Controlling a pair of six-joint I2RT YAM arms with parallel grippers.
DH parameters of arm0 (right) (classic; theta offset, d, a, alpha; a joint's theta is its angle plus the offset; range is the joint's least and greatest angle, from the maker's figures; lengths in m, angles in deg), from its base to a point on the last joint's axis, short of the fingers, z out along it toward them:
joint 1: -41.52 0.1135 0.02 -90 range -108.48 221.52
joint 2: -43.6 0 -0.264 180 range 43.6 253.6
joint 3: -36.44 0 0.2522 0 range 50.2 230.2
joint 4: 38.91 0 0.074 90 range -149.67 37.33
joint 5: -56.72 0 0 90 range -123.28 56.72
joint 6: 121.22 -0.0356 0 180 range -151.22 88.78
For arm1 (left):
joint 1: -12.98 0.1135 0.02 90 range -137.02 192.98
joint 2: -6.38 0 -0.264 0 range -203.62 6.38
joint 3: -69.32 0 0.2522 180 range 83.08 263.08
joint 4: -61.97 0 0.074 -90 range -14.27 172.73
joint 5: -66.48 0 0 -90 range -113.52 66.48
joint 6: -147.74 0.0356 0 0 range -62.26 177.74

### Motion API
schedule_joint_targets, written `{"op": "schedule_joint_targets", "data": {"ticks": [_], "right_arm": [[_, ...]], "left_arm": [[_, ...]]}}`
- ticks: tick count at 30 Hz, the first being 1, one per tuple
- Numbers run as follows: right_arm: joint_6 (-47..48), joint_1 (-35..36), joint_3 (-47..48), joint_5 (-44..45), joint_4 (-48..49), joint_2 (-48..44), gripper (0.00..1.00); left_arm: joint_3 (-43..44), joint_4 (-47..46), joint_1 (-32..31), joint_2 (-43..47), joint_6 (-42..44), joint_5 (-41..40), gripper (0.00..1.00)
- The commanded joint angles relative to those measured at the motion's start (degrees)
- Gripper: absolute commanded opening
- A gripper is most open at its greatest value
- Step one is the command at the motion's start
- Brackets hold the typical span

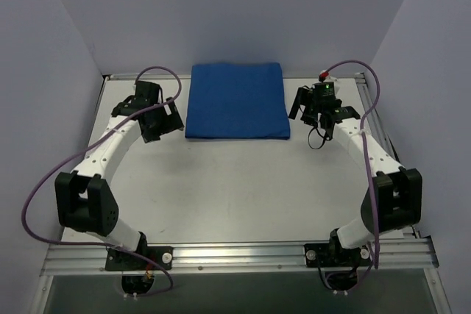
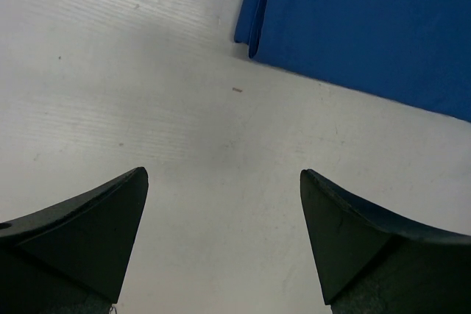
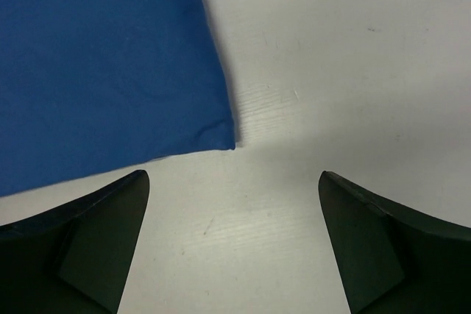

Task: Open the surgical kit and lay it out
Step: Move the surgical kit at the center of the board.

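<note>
Top external: surgical kit (image 1: 237, 101) (folded) between left gripper (image 1: 171, 116), right gripper (image 1: 301, 110), untouched.

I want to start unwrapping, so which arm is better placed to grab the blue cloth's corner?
Probably right: a corner of the cloth lies centred just ahead of the open right gripper. The left gripper, also open, sits farther from its corner.

Both arms reach forward with elbows bowed outward, the left end effector (image 1: 163, 117) and the right end effector (image 1: 309, 106) pointing downward, fingers spread wide, holding nothing.
</note>
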State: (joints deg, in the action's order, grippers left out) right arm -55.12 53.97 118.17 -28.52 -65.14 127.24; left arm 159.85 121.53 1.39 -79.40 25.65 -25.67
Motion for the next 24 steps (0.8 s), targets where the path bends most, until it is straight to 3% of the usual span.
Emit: {"op": "schedule_joint_targets", "data": {"ticks": [1,3,10,15,23,24], "right_arm": [[-2.9,-2.2,2.3,-4.0,4.5,7.1,0.94],[-3.2,-2.7,4.4,-4.1,5.1,10.5,0.87],[-3.8,-2.7,7.4,-9.5,8.4,22.3,0.84],[-2.8,-2.5,7.9,-10.1,11.9,26.2,0.75],[-2.0,-0.9,8.6,-11.3,11.9,30.9,0.66],[-2.0,-0.8,8.3,-11.3,11.9,31.1,0.65]], "left_arm": [[3.1,-10.0,-0.3,-5.5,-0.7,1.6,0.94],[4.3,-13.2,-0.3,-10.4,-0.5,1.6,0.94],[9.5,-18.6,-0.3,-23.4,-0.2,4.1,0.97],[11.5,-21.5,-0.2,-29.4,2.5,5.0,1.00],[11.8,-24.2,-0.3,-34.4,3.2,7.7,0.85],[11.7,-24.3,-0.3,-34.7,3.3,8.0,0.79]]}}
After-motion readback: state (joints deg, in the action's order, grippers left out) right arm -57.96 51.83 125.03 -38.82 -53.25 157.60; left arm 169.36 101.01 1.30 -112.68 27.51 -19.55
